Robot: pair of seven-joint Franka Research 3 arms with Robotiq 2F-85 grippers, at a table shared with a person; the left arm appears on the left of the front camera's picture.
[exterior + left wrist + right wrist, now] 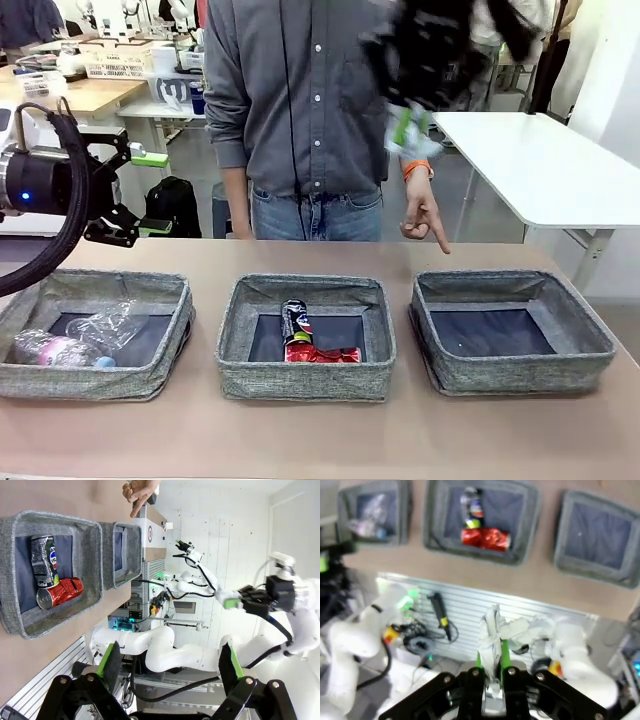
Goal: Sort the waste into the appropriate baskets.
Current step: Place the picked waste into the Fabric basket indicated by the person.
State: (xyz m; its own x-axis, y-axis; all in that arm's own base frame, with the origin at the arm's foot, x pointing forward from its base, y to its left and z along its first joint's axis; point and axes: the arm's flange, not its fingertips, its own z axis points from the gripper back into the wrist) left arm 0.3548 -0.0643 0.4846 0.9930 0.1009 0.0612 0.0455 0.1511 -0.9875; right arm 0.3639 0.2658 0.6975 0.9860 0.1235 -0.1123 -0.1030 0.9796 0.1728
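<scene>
Tan laminate covers the tabletop, and three grey woven baskets sit on it in a row. Left basket holds two clear plastic bottles, crumpled. Middle basket holds a dark printed can touching a red drink can that lies on its side. Right basket shows a bare dark bottom.

High up, just left of the right basket, the right gripper is blurred in the front view; its wrist view shows the fingers pinched narrow on a crumpled white paper or tissue. The left gripper hangs above the tabletop's far left edge, fingers spread wide, holding nothing.

A person in a grey shirt and jeans stands at the far side, one hand pointing down toward the right basket. Behind are a white table, wooden desks with clutter, and a dark bag on the floor.
</scene>
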